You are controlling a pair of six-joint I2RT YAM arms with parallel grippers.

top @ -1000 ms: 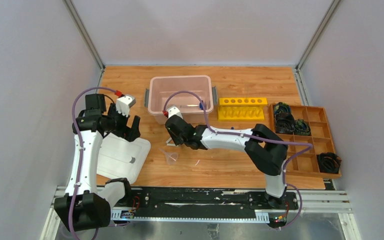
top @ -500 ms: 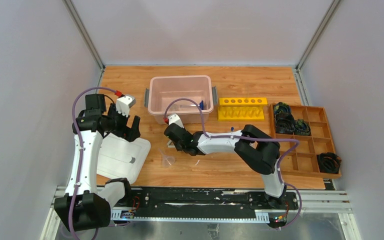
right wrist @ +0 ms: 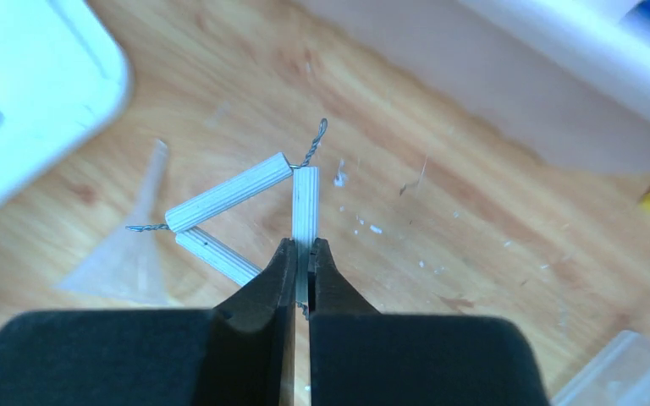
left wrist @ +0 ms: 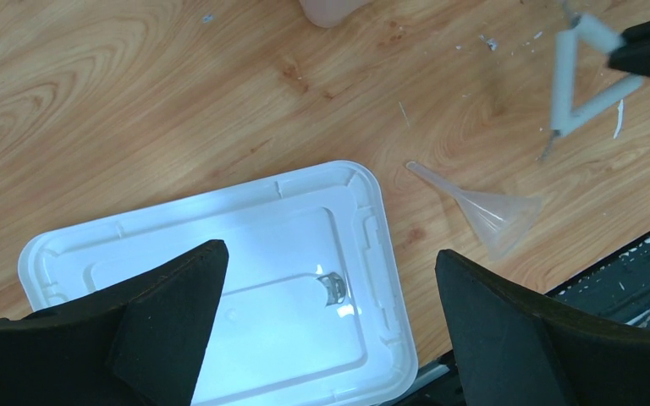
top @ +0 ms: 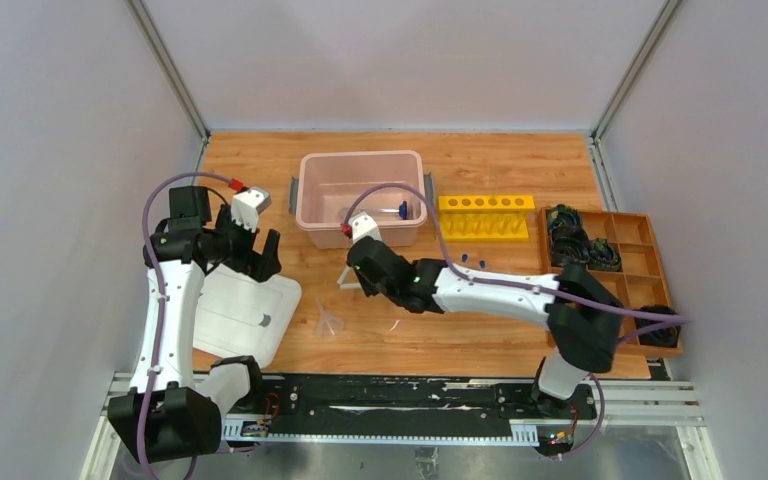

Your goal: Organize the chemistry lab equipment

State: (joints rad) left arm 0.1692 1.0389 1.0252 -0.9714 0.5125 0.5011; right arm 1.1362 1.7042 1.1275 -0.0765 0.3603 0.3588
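Note:
My right gripper [right wrist: 302, 245] is shut on one rod of the small white triangle [right wrist: 228, 194], whose twisted wire ends stick out at its corners. From above, the triangle [top: 344, 283] hangs at the right gripper [top: 357, 281], in front of the pink bin [top: 360, 156]. A clear funnel [top: 329, 322] lies on the wood just below and left of it. My left gripper [left wrist: 330, 251] is open above the white lid [left wrist: 220, 220], with nothing between its fingers. Two small blue-capped tubes [top: 471, 259] lie near the yellow rack [top: 484, 217].
A blue-tipped piece [top: 401, 210] lies inside the pink bin. The wooden compartment tray [top: 610, 270] with black coiled items stands at the right. A thin clear rod [top: 395, 325] lies on the wood near the front. The funnel [left wrist: 495, 216] and the triangle [left wrist: 569, 76] show right of the lid.
My right gripper has shut on the white triangle, and the right arm's elbow has swung out to the right. The funnel has slid slightly left. The left arm has not moved.

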